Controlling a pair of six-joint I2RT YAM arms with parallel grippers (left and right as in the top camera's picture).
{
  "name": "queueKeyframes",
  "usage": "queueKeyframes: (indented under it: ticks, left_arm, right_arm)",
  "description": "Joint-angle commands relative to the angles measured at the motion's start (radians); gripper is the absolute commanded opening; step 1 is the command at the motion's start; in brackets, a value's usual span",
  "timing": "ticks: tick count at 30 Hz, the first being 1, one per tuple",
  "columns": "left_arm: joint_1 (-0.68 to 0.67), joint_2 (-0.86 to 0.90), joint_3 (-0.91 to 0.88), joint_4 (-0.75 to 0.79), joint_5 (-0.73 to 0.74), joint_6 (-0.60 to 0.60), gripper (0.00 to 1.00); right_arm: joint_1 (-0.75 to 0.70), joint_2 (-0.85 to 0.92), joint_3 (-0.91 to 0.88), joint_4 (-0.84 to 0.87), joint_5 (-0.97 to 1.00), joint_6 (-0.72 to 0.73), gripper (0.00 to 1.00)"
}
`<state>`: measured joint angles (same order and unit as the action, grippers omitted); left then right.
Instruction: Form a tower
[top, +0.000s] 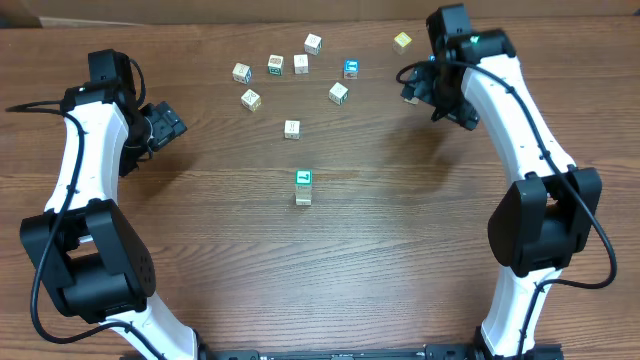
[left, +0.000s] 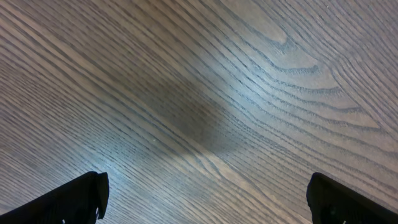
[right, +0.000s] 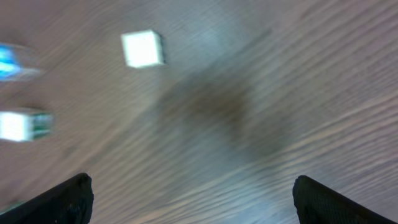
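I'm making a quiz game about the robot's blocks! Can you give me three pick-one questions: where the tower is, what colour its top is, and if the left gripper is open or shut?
1. Where does the tower stand?
A. Alone at the middle of the table
B. Held up in the air
C. On top of an arm

2. What colour is its top face?
A. Red
B. Teal-green
C. Black

3. The left gripper is:
A. Shut on a cube
B. Open and empty
C. Shut and empty

Answers:
1 A, the overhead view shows it standing free mid-table.
2 B, the top face shows teal-green.
3 B, its wrist view shows jaws wide apart over bare wood.
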<state>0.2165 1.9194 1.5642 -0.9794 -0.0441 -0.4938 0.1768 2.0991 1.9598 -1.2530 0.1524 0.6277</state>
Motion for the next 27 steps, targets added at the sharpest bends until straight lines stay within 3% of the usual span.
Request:
queueKeyframes:
  ticks: [1,5,9,17,19,27]
  left_arm:
    - [-0.003,0.005,0.008,0.000,0.000,0.011,1.00]
    - [-0.003,0.005,0.008,0.000,0.000,0.011,1.00]
    - [-0.003,0.005,0.008,0.000,0.000,0.011,1.00]
    - [-0.003,0.005,0.008,0.000,0.000,0.011,1.00]
    - [-0.003,0.005,0.008,0.000,0.000,0.011,1.00]
    - [-0.003,0.005,0.008,0.000,0.000,0.011,1.00]
  right_arm:
    - [-0.002,-0.012,0.285,-0.122,-0.103,-0.099,1.00]
    - [0.016,-0.012,0.536,-0.228,-0.200,-0.169,1.00]
    - [0.071,-0.012,0.645,-0.315,-0.204,-0.184,1.00]
    - [0.151,-0.012,0.644,-0.401,-0.377,-0.184,0.97]
    - [0.172,-0.012,0.636,-0.422,-0.380,-0.179,0.93]
    - [0.290,-0.012,0.505,-0.429,-0.273,-0.081,0.93]
